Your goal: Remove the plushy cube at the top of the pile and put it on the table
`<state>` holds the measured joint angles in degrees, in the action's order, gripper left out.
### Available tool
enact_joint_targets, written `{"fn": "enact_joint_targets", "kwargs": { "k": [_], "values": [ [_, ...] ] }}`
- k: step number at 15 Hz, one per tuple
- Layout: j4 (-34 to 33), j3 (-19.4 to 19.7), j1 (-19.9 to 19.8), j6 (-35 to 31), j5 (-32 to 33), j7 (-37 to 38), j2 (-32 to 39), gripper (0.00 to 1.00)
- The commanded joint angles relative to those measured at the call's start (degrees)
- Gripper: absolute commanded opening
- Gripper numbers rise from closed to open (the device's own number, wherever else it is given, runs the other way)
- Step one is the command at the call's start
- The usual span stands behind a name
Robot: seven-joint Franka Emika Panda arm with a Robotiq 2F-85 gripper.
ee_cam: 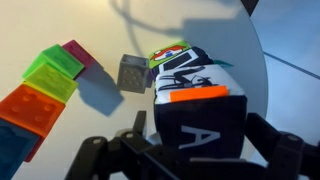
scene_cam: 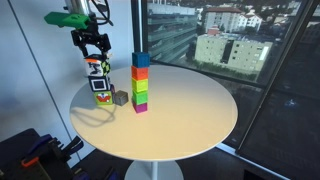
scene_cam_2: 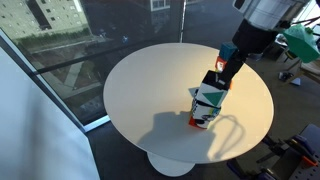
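Observation:
The pile is three patterned soft cubes on the cream round table (scene_cam: 190, 110). The plushy cube (scene_cam: 96, 68) sits on top, with black, white and orange faces. It also shows in the other exterior view (scene_cam_2: 214, 86) and the wrist view (ee_cam: 195, 80). Under it is the dark cube with a multicoloured face (scene_cam: 101, 88) (scene_cam_2: 203, 112) (ee_cam: 170, 52), then a green one. My gripper (scene_cam: 94, 58) (scene_cam_2: 220, 74) (ee_cam: 200, 135) comes from above, its fingers open at the plushy cube's two sides. The cube still appears to rest on the middle one.
A tall tower of plain coloured blocks (scene_cam: 140, 80) (ee_cam: 45, 85) stands just beside the pile. A small grey cube (scene_cam: 120, 97) (ee_cam: 131, 72) lies between them. Large windows stand behind the table; the table edge is near the pile.

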<state>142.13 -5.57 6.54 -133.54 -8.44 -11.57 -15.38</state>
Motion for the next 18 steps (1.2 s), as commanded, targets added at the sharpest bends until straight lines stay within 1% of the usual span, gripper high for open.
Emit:
{"fn": "enact_joint_targets", "kwargs": {
  "k": [1,2,3,5,8,9,11,12,13,15,16,17,18],
  "values": [
    [0.3,0.8,0.7,-0.6,0.9,-1.3,0.1,1.00],
    [0.5,0.8,0.6,-0.7,1.0,-1.3,0.1,1.00],
    [0.7,0.7,0.6,-1.0,1.0,-1.0,0.1,0.84],
    [0.8,0.6,0.5,-1.0,1.1,-0.3,0.1,0.66],
    [0.4,0.6,0.3,-0.4,0.8,1.2,-0.4,0.42],
    [0.2,0.7,0.2,-0.1,0.5,1.8,-0.7,0.36],
    [-0.2,1.0,0.1,0.9,0.1,2.6,-1.4,0.21],
    [-0.4,1.1,0.0,1.1,0.2,3.4,-1.7,0.16],
    [-0.8,1.3,-0.1,1.9,0.0,4.0,-2.1,0.08],
    [-1.7,1.6,-0.8,3.3,0.6,6.3,-3.2,0.02],
    [-2.1,1.7,-1.2,4.0,0.8,7.3,-3.6,0.02],
    [-2.6,2.0,-1.6,5.0,1.0,8.3,-4.1,0.05],
    [-3.1,2.2,-2.1,5.8,1.3,9.3,-4.6,0.03]
  ]
}}
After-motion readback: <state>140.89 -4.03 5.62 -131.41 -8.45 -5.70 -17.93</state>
